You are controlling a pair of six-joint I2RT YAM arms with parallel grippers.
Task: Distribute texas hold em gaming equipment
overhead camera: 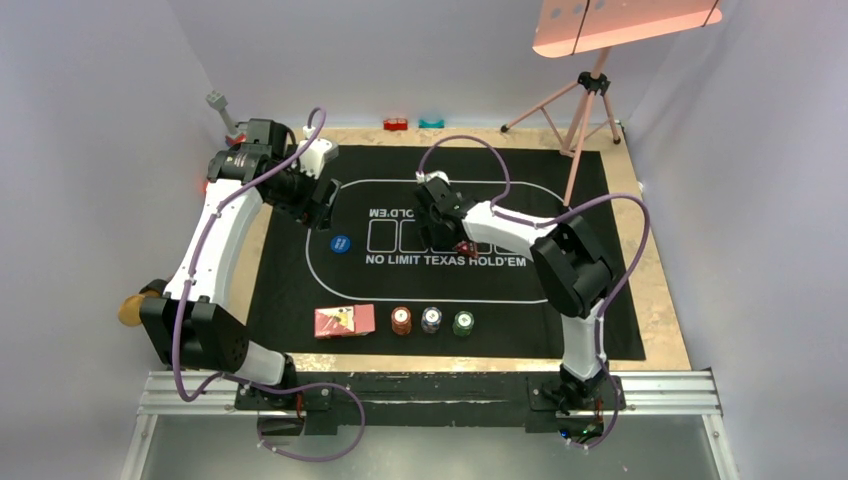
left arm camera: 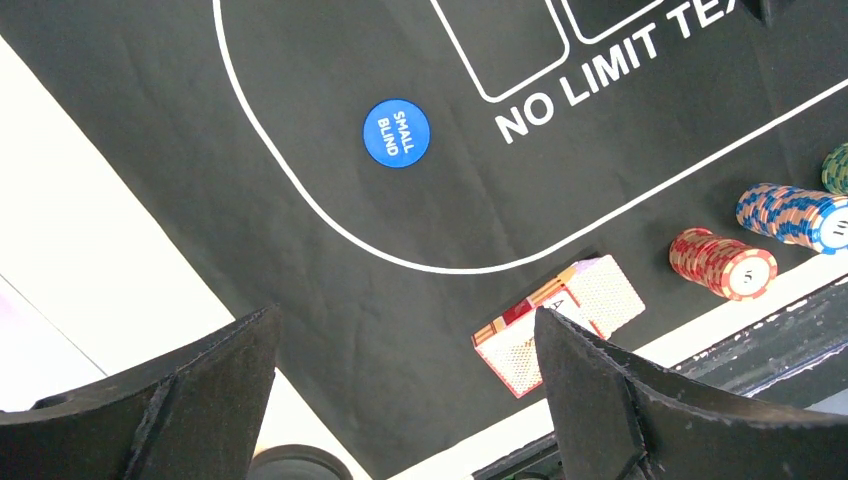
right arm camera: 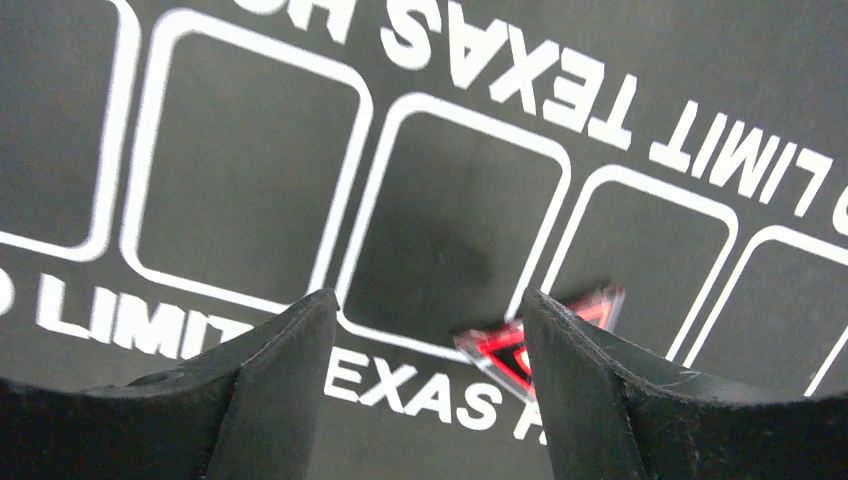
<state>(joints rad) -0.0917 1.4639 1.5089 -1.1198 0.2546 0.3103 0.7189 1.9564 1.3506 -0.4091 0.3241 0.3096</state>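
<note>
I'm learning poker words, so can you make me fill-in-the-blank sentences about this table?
1. The blue disc reads SMALL ____.
2. Next to the cards stand ____ chip stacks.
3. The stack closest to the cards is ____.
Missing words: BLIND; three; red.

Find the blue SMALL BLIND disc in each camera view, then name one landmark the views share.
Top external: the blue disc lies left of centre on the mat.
Left wrist: upper middle, left of the words NO LIMIT.
Right wrist: not in it.
Shared landmark: the white lettering printed on the mat, which shows in all three views.
</note>
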